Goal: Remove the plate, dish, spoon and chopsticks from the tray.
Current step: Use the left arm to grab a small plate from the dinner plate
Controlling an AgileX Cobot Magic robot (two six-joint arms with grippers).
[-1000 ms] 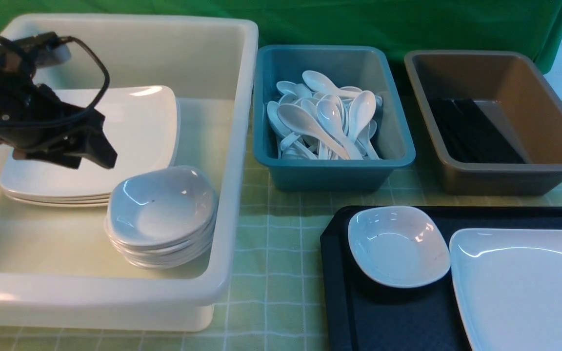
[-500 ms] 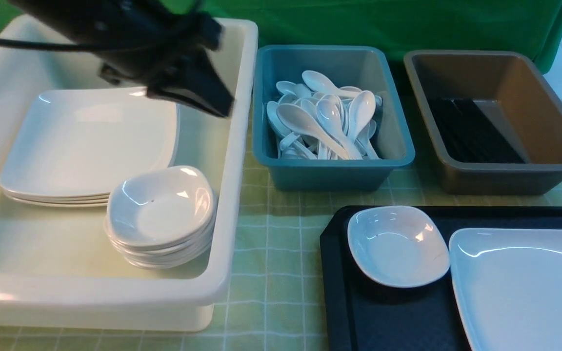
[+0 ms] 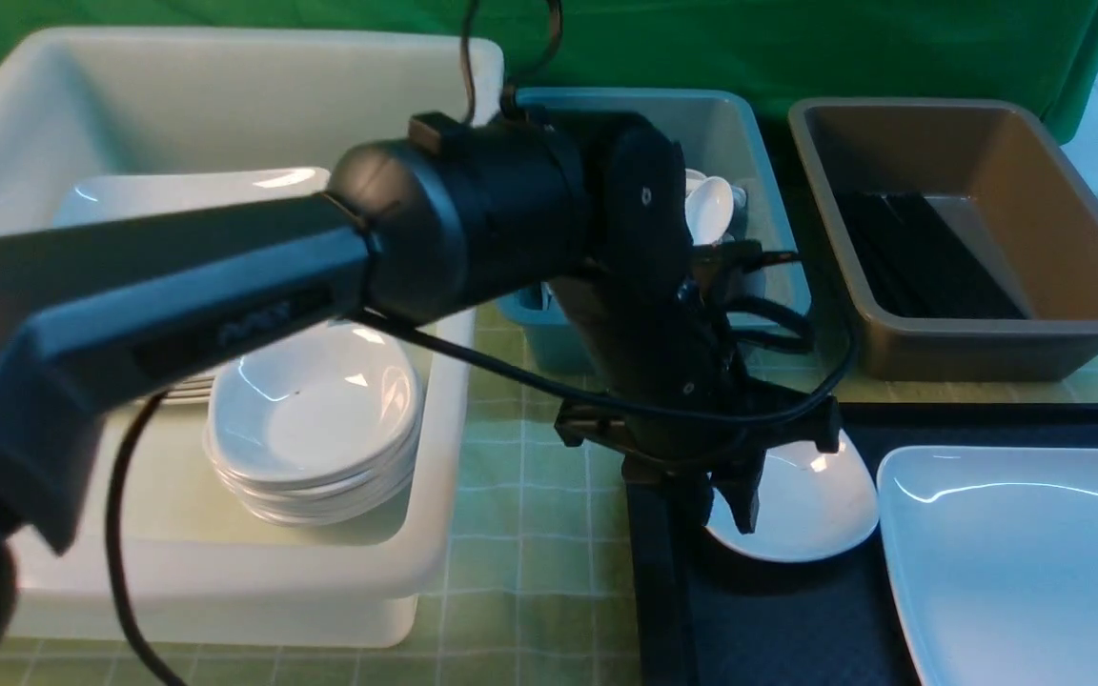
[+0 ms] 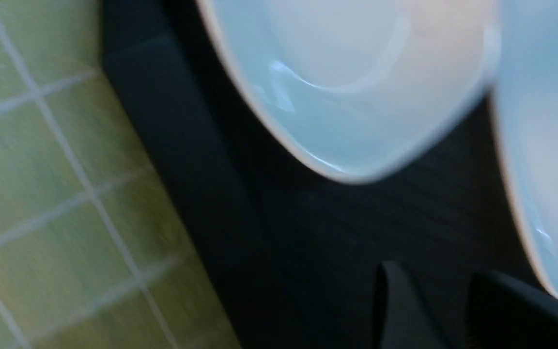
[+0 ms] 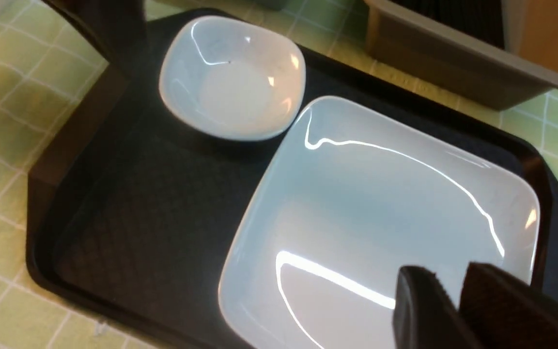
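Observation:
The black tray (image 3: 778, 619) lies at the front right and carries a small deep white dish (image 3: 816, 505) and the large white plate (image 3: 1026, 562). My left gripper (image 3: 721, 510) points down over the dish's left rim, open, with nothing between its fingers. In the left wrist view the left gripper (image 4: 431, 274) hangs over bare tray (image 4: 201, 169), close to the dish (image 4: 356, 87). My right gripper (image 5: 446, 274) hovers over the plate (image 5: 380, 203), open by a narrow gap and empty; it is outside the front view. I see no spoon and no chopsticks on the tray.
A big white tub (image 3: 225, 572) on the left holds stacked dishes (image 3: 311, 410) and plates (image 3: 177, 191). Behind the tray stand a teal bin (image 3: 759, 143) of white spoons and a brown tub (image 3: 987, 343) with black sticks inside. My left arm crosses in front of the teal bin.
My left arm has swung from inside the white tub, across the teal bin, down to the tray's dish. The dish and plate have not moved.

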